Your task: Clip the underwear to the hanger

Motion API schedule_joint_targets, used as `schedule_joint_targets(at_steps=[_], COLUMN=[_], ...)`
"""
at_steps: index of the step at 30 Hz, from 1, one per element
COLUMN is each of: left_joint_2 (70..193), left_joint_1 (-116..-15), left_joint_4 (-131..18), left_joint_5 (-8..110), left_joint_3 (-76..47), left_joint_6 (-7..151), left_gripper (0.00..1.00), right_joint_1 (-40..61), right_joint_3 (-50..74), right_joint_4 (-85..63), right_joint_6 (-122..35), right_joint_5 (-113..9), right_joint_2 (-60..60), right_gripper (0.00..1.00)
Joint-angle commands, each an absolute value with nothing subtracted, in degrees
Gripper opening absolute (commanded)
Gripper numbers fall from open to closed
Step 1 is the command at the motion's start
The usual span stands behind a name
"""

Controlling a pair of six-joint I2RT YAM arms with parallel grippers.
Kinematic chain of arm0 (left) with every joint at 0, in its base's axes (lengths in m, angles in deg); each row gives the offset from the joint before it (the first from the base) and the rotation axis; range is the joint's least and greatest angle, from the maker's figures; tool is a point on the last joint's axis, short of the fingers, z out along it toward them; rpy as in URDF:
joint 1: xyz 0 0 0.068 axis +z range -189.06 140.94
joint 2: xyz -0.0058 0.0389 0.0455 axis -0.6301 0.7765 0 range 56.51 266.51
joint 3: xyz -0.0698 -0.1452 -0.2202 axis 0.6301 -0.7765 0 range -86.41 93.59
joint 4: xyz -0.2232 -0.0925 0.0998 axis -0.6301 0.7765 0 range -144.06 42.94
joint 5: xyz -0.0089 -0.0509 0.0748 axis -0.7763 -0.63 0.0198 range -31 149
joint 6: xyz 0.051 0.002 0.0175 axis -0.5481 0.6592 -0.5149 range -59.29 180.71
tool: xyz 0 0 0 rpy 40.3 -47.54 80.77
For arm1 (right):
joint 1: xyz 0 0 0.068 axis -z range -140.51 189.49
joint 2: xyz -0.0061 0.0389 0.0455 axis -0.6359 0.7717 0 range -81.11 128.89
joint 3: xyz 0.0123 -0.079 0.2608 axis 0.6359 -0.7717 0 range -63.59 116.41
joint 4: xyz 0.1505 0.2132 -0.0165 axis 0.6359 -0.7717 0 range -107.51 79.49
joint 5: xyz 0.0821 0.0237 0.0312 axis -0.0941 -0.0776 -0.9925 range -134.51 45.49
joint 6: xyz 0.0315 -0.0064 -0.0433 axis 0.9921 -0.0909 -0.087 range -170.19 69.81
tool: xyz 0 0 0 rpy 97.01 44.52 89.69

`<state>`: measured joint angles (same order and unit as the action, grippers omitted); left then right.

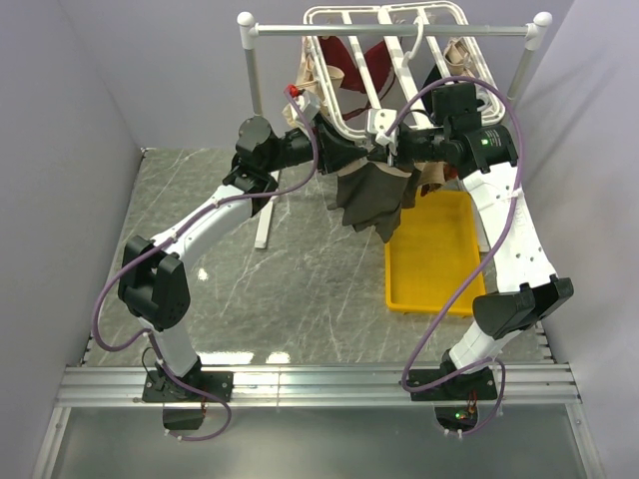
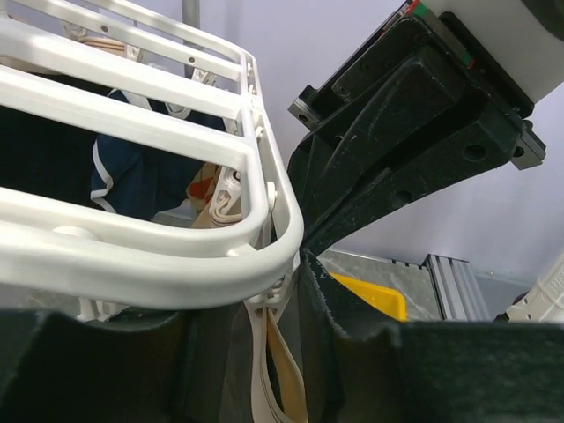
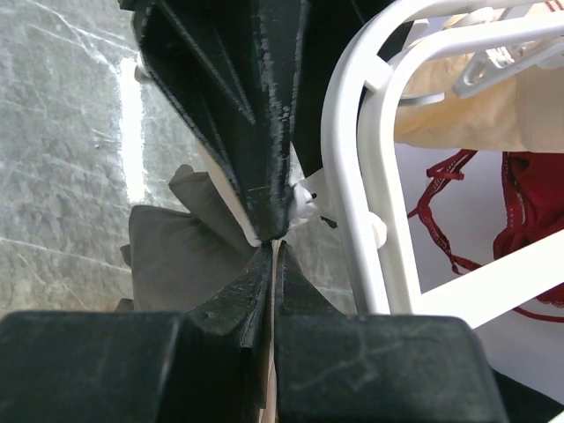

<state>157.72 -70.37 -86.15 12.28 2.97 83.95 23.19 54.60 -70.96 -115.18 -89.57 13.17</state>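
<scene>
**Underwear (image 1: 371,200) at the hanger's corner clip**

Hangs in dark folds from the near corner of the hanger (image 2: 132,264), just beside a small white clip (image 3: 304,203), above the tabletop (image 1: 250,289) and near a yellow tray (image 1: 439,269). Pinched at the top edge by the right gripper (image 3: 273,251), jaws clenched on a pale sliver of the underwear band. Met from the other side by the left gripper (image 2: 251,352), jaws partway apart, with the beige band and the clip's lower end in the gap; cannot tell whether pressing either. Backed by a white rail stand (image 1: 300,30) carrying the hanger's hook.
</scene>
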Motion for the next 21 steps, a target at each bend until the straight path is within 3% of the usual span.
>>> schedule_joint_targets(at_steps=[1,13,16,21], left_joint_2=[158.0,155.6,153.4,147.4], left_joint_1=[-70.4,-70.4,-70.4,-69.8], left_joint_4=[-84.0,-85.2,-83.9,-81.6], left_joint_5=[11.0,13.6,14.4,16.1], left_joint_3=[4.7,5.0,3.9,-2.0], left_joint_6=[83.1,85.4,85.3,84.7], left_gripper=[0.39,0.76,0.97,0.99], right_joint_1=[23.3,23.3,23.3,23.2], right_joint_3=[56.6,55.9,55.5,53.8], right_joint_4=[-67.6,-65.8,-64.4,-62.9], right_joint_6=[-114.6,-113.3,-112.7,-112.1], right_joint_5=[-92.5,-92.4,-92.2,-92.0], right_joint_2=[10.7,10.4,9.9,8.8], right_gripper=[0.00,0.00,0.00,0.00])
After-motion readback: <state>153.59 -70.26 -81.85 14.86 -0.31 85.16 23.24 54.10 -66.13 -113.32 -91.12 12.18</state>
